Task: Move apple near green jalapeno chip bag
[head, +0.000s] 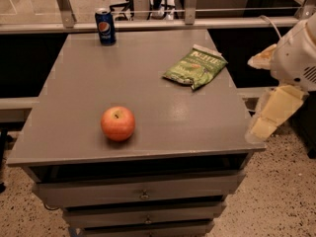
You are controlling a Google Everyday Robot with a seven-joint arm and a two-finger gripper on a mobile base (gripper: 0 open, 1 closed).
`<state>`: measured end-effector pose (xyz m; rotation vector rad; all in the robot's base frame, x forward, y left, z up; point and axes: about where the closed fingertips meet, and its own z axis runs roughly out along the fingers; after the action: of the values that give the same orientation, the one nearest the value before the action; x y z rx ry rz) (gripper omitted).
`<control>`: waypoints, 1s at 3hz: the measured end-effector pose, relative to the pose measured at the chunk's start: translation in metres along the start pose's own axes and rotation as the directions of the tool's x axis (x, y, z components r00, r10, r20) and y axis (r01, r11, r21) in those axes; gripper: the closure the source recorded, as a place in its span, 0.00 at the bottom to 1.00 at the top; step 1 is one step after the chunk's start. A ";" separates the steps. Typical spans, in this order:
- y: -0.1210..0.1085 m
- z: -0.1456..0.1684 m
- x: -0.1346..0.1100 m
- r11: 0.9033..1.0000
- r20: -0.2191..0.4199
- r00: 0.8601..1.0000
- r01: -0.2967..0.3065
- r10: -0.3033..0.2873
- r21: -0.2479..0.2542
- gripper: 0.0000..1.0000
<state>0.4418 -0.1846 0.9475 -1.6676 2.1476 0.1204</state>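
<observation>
Arm [296, 53] at far right, gripper [264, 125] pointing down.

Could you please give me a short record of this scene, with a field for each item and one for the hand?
surface: grey cabinet top, drawers below
apple: front left, sitting alone
green jalapeno chip bag: lying flat, back right, well apart from the apple
blue soda can: upright, back left
hand: off the right edge, near the front right corner, touching none of these
task state: apple not yet moved near the bag
</observation>
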 end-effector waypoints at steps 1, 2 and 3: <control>0.017 0.039 -0.050 0.998 0.181 0.983 0.011 0.002 -0.066 0.00; 0.017 0.039 -0.050 0.998 0.182 0.983 0.011 0.002 -0.066 0.00; 0.021 0.048 -0.068 0.997 0.251 0.968 0.032 -0.012 -0.075 0.00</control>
<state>0.4480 -0.1018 0.9255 -1.6222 1.9575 0.3919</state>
